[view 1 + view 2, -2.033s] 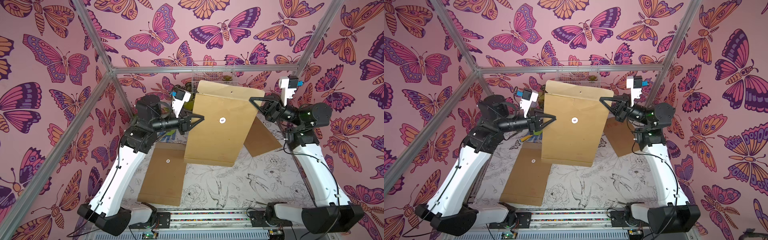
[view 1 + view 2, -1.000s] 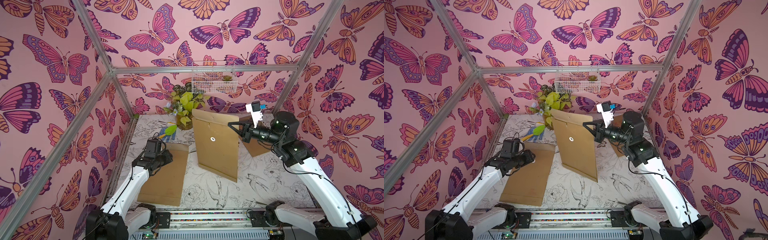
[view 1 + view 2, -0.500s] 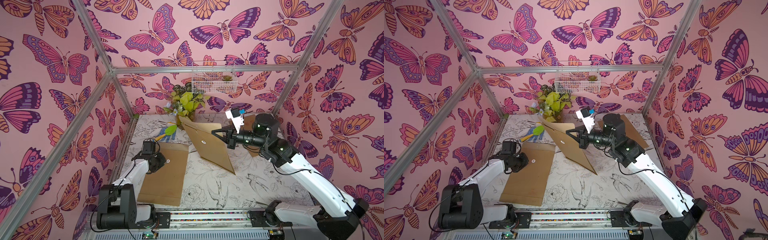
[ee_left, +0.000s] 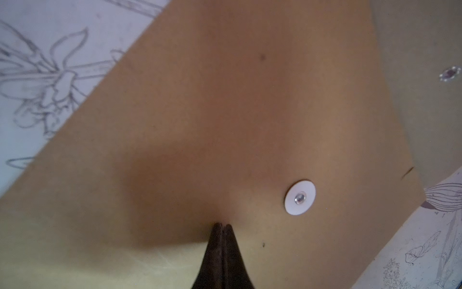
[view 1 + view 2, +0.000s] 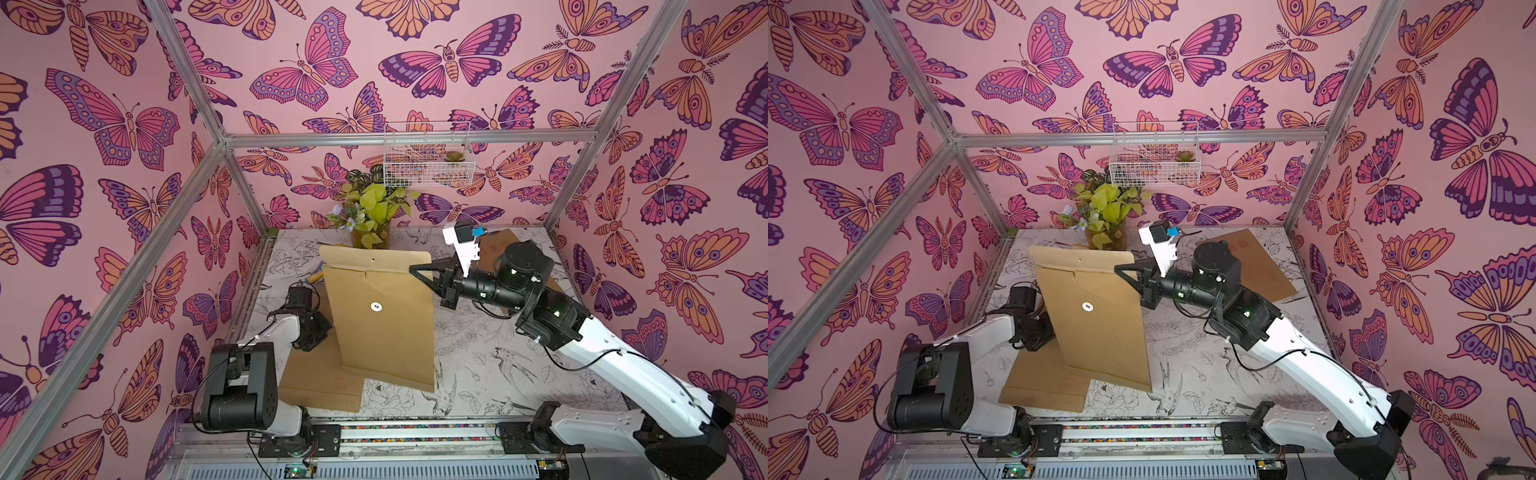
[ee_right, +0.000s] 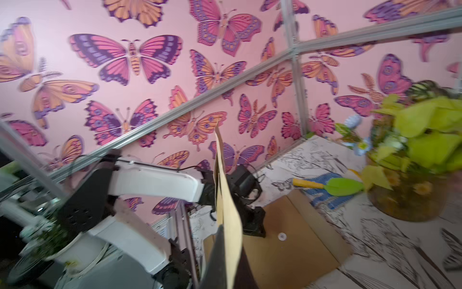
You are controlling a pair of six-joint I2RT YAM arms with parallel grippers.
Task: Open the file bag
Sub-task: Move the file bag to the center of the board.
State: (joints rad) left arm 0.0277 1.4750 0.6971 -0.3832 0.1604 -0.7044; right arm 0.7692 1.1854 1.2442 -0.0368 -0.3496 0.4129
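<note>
Pink butterfly walls [image 5: 374, 62]; alu frame bars [image 5: 311, 138]; floor [image 5: 498, 361] w/ b&w floral-bird print; wire basket [image 5: 428, 174] on back wall.

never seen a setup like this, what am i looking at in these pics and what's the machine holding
It is a robot with a left arm and a right arm, standing at a table in a butterfly-papered booth. The two wide pictures come from two cameras overhead, set a little apart, so they nearly match. The other two come from a small camera on each wrist.

The right gripper is shut on the side edge of a brown paper file bag and holds it up. Its wrist picture shows that bag edge-on. The left gripper is shut and empty, tips down at a second file bag lying flat. A third file bag lies at the back, near a potted plant and a wire basket on the wall.
</note>
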